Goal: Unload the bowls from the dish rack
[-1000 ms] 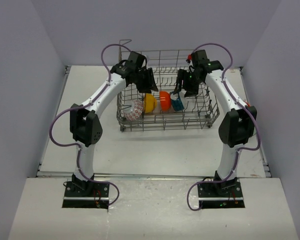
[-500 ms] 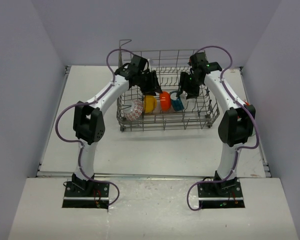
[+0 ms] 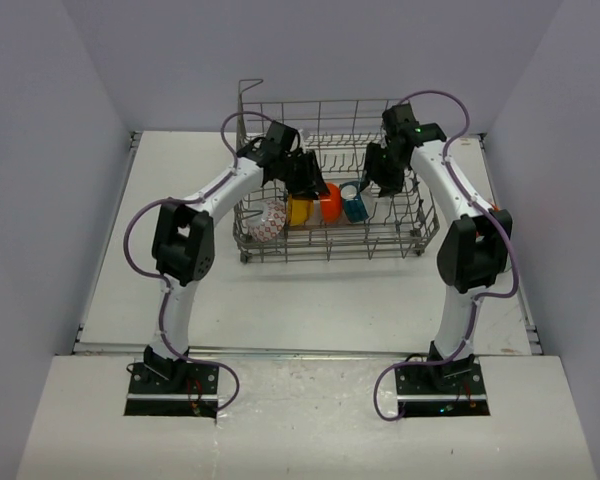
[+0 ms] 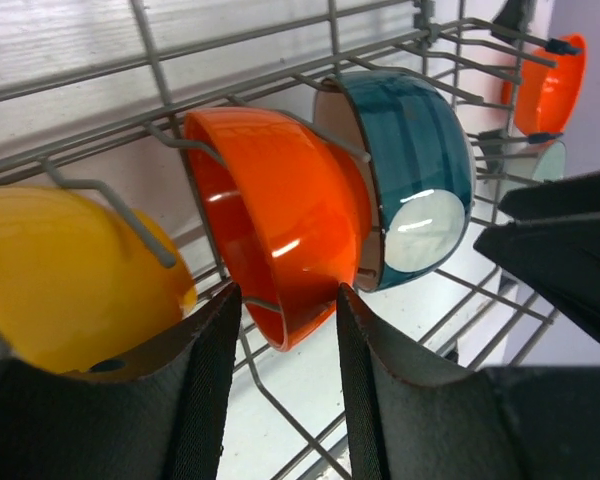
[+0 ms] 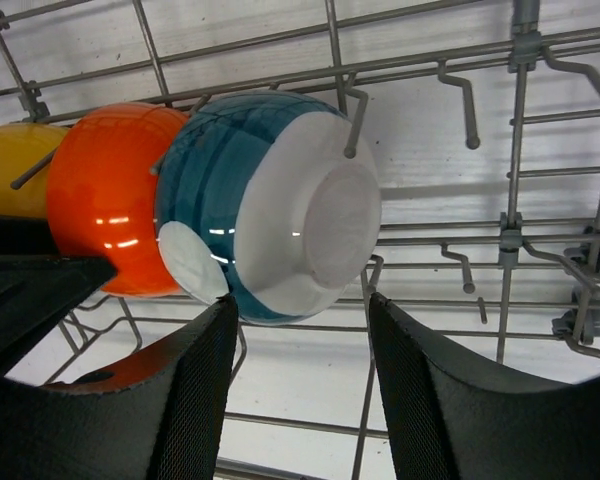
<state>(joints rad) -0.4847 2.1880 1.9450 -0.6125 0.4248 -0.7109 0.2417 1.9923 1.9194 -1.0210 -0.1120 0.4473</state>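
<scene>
bowls (image 3: 329, 203) in dish rack (image 3: 380, 241), on table (image 3: 280, 290)

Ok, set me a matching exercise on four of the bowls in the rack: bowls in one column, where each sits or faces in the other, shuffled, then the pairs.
Column one:
1. yellow bowl
2. orange bowl
3. teal bowl
4. patterned bowl

Column two:
A. leftmost of the four in the top view
B. white base shows in the right wrist view
C. between the patterned and orange bowls
D. in the gap between the fingers of the open left end effector

Pairs: 1-C, 2-D, 3-B, 4-A
</scene>
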